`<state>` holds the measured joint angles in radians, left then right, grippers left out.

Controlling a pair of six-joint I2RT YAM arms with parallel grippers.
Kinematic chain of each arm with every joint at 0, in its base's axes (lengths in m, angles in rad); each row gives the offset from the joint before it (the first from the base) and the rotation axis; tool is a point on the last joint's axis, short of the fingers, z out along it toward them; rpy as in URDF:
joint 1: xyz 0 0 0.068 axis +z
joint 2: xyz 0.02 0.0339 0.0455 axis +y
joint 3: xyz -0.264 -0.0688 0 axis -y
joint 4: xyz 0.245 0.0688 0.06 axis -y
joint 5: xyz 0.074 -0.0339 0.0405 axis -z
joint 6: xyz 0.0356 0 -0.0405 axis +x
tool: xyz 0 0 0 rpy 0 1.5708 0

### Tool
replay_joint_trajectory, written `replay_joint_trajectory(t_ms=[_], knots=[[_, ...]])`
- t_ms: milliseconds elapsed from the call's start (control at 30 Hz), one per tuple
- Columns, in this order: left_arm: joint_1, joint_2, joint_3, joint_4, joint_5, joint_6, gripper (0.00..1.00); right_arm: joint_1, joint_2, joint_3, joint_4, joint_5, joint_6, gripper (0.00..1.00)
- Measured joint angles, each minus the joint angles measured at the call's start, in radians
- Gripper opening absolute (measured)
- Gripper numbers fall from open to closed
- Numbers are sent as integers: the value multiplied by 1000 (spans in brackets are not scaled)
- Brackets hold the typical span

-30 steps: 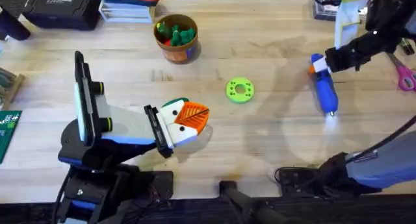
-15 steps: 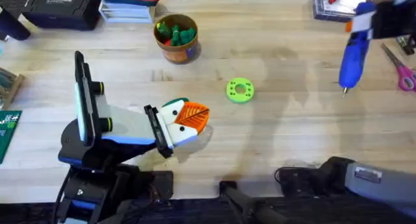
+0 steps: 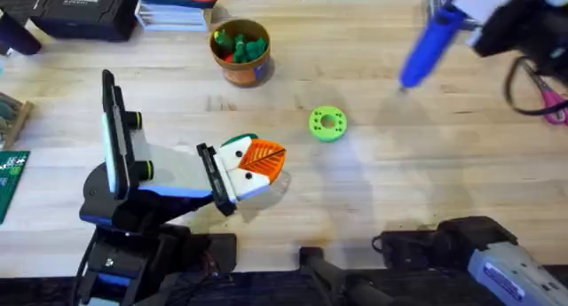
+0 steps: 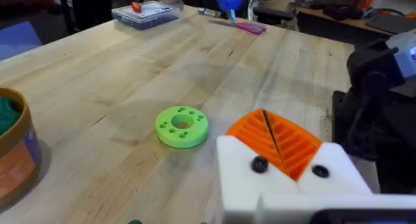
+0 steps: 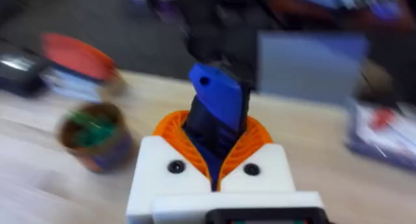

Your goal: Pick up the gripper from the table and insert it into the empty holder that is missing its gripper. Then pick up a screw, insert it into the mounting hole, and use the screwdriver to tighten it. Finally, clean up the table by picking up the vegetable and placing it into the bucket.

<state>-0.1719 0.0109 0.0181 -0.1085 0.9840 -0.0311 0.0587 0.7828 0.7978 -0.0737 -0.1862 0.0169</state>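
My left gripper (image 3: 257, 161) rests low near the table's front, shut, its two orange ribbed wedges (image 4: 276, 141) pressed together. Each wedge sits in a white holder block (image 4: 244, 178) with a dark mounting hole. A dark green sliver, the vegetable (image 3: 243, 140), peeks out at the far side of those blocks. High at the far right, my right gripper (image 3: 469, 11) is shut on the blue screwdriver (image 3: 424, 45), which hangs tilted with its tip toward the table's middle; the right wrist view shows its blue end (image 5: 216, 106) between the orange pads. The screw sits in the hole of a white block at my left gripper, its black head showing.
The brown bucket (image 3: 240, 68) stands far left of centre with green and orange pieces inside. A bright green disc (image 3: 327, 123) lies mid-table. Pink-handled scissors (image 3: 552, 100) lie at the right edge. A clear box (image 4: 145, 12) and dark cases line the far edge.
My right gripper has lifted the screwdriver off the table and swung it away and to the left, tilting its tip toward the middle. The left arm has not moved.
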Motion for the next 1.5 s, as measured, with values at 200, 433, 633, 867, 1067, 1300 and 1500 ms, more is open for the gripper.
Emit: replay_joint_trajectory(t_ms=[200, 433, 633, 867, 1067, 1300, 1500], knots=[[0, 0, 0, 0, 0, 0, 14, 291, -4, -95, 339, -11, 72, 28], [0, 0, 0, 0, 0, 0, 14, 590, 132, -101, 606, -20, 92, 28], [0, 0, 0, 0, 0, 0, 14, 781, 229, -102, 757, -26, 97, 28], [0, 0, 0, 0, 0, 0, 14, 862, 292, -103, 799, -28, 79, 28], [0, 0, 0, 0, 0, 0, 14, 879, 295, -104, 801, -28, 56, 28], [0, 0, 0, 0, 0, 0, 14, 897, 309, -104, 805, -28, 33, 28], [0, 0, 0, 0, 0, 0, 14, 909, 321, -104, 804, -28, 22, 28]])
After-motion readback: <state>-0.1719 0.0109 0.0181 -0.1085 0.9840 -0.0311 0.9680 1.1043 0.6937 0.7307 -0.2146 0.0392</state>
